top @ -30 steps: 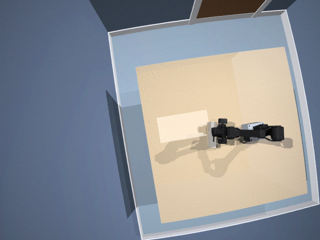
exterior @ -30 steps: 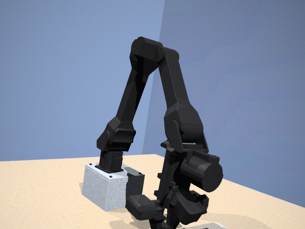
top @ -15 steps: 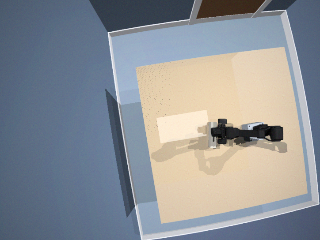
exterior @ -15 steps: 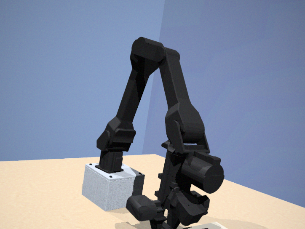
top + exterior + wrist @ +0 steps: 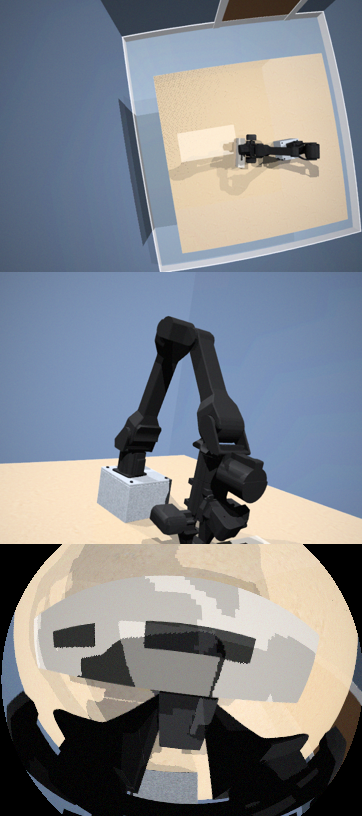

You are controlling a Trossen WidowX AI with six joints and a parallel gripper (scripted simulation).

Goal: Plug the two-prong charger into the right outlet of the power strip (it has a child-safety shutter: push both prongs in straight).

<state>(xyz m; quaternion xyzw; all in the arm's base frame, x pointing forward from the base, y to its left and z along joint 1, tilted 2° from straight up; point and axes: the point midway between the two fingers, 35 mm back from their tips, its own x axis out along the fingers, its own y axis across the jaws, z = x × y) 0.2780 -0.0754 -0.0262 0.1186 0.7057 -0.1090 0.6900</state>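
Plenty of tan table top (image 5: pixel 263 204) on every side, with the rim walls well apart. Lying flat beneath the wrist: pale power strip (image 5: pixel 280 659), long, rigid, probably steady under a push. Clamped between closed fingers of the gripper (image 5: pixel 181 724): charger (image 5: pixel 175 674), just above the strip at a dark outlet. Likely light, hard, smooth plastic, so prone to twist; best held by flat sides. Cannot see prongs.
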